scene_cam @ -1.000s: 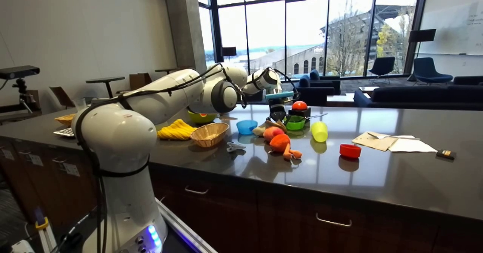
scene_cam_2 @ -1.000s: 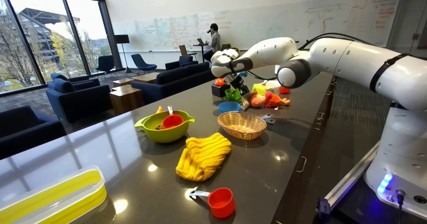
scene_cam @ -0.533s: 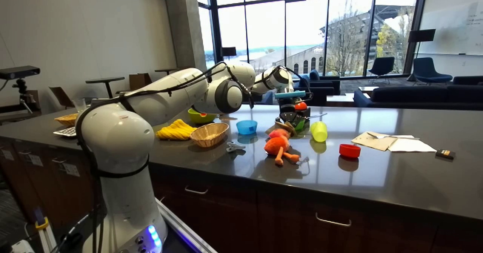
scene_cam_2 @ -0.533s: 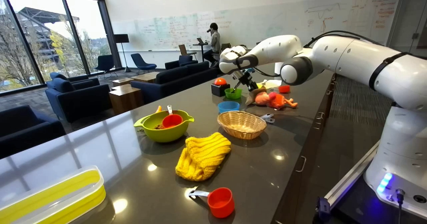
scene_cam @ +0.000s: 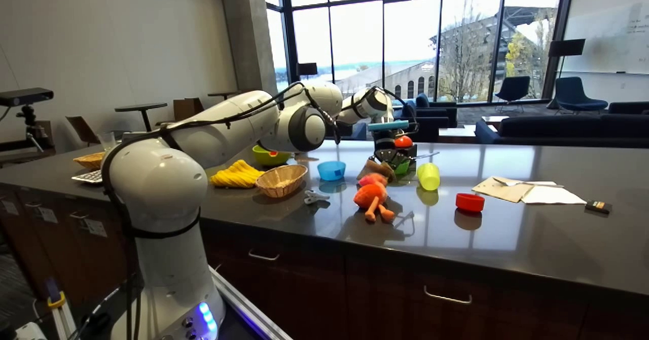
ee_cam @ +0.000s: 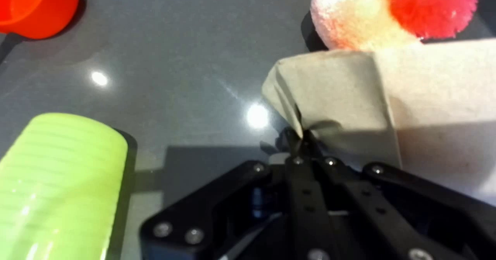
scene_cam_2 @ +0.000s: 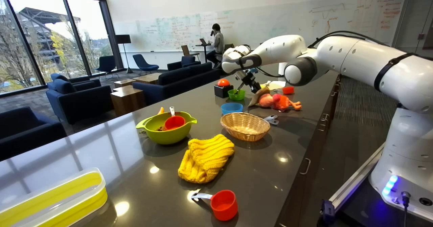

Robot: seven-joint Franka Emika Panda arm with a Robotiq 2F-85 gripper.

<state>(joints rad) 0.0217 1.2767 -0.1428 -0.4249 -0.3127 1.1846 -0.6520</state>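
Wrist view: the creased brown paper [ee_cam: 337,85] sits over the dark countertop [ee_cam: 186,66], one folded corner pinched between the tips of the gripper [ee_cam: 301,138], which is clenched on it. Its edge meets the orange plush toy [ee_cam: 360,16]. Principal risk, in my judgement: the hold takes in only a thin fold, so a hard pull could tear the paper or let it slip. Because the orange plush toy lies against it, a tug may drag or roll the toy. Sideways travel could strike the yellow-green cup [ee_cam: 62,182], which is near the gripper. In an exterior view, the green bowl [scene_cam_2: 236,95] and the black button box [scene_cam_2: 223,91] are close by; a low swing might upset the bowl.

Obscured: the exact bite of the tips is lost in shadow and blur. I cannot tell whether the brown paper is a single sheet or a bag; it runs out of the wrist view. Cropped there as well are the orange plush toy and the red cup [ee_cam: 42,10]. Whether the yellow-green cup is upright or on its side, I cannot confirm.
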